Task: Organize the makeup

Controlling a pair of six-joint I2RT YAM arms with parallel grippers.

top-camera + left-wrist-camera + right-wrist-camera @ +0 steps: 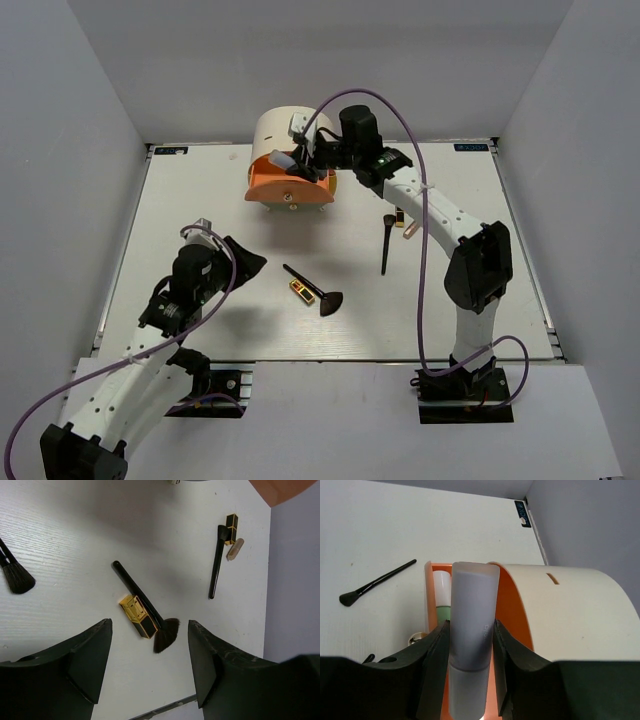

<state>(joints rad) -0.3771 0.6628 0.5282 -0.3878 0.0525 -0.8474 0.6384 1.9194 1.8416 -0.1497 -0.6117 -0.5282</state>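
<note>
My right gripper (303, 152) is shut on the white-lavender tube (472, 615) and holds it over the open orange drawer (428, 587) of the cream box (285, 130). The mint-green tube (441, 607) lies in that drawer. My left gripper (243, 260) is open and empty above the table, left of the fan-headed brush (315, 291) and the gold lipstick (299, 292). Both show in the left wrist view, the brush (135, 592) beside the lipstick (136, 615). A thin black brush (386, 243), a gold-and-black lipstick (400, 217) and a pinkish stick (410, 229) lie to the right.
Another black brush (16, 576) lies on the table at the left edge of the left wrist view; it also shows in the right wrist view (377, 581), left of the drawer. Grey walls enclose the white table (200, 200).
</note>
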